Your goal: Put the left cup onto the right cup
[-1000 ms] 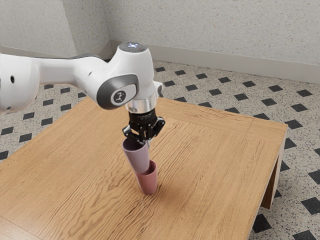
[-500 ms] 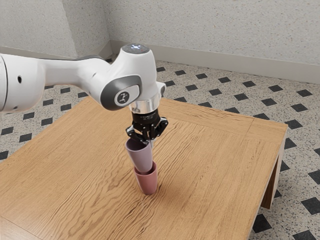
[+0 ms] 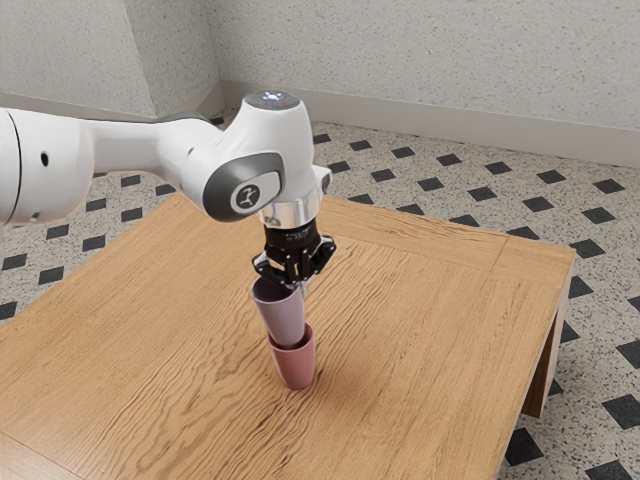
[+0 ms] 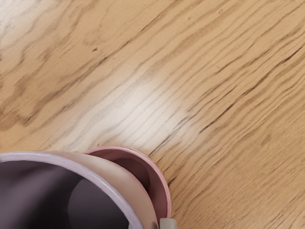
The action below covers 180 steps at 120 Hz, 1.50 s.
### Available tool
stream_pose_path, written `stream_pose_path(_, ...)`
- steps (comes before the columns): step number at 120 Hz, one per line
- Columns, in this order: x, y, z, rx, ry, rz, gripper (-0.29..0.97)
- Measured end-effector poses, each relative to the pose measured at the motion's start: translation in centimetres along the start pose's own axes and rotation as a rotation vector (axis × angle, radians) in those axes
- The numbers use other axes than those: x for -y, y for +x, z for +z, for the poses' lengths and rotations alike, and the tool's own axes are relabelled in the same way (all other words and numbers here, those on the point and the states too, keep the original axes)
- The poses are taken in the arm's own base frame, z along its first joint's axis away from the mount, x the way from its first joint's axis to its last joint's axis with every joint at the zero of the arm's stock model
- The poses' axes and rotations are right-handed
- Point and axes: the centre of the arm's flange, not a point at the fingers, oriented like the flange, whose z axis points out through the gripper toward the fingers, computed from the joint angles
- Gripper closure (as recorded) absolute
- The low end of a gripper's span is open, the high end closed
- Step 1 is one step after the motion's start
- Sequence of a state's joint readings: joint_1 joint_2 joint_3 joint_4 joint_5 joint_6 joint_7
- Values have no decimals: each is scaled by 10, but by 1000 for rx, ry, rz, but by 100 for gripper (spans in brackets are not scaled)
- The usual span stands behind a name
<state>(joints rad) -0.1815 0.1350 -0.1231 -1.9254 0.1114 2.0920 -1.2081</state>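
Leaning lilac cup [image 3: 280, 312] in pink cup [image 3: 295, 366] | wood-grain table [image 3: 430, 300] | diamond-tiled floor [image 3: 560, 190]

The lilac cup [image 3: 281, 312] — tapered, mouth up — leans toward the exterior view's left, its base nested inside the pink cup [image 3: 296, 366]. The pink cup is shorter and stands upright near the middle of the table [image 3: 430, 300].

No text, number or brand name can be read anywhere in view. Closest thing to a sign: a small white emblem [image 3: 243, 192] on the grey round joint cap [image 3: 262, 172] of my arm, above my gripper [image 3: 293, 285] and off toward the arm's base, too small to resolve into letters. Pale specks on the top cap [image 3: 268, 98], straight above the gripper, equally unreadable.
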Motion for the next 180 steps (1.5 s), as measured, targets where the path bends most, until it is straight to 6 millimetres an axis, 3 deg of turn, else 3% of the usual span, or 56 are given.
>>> stream_pose_path(109,0,4,19,18,5,-5,78)
stream_pose_path(143,-1,5,16,16,-4,-4,26)
stream_pose_path(180,2,4,7,11,-8,-5,6)
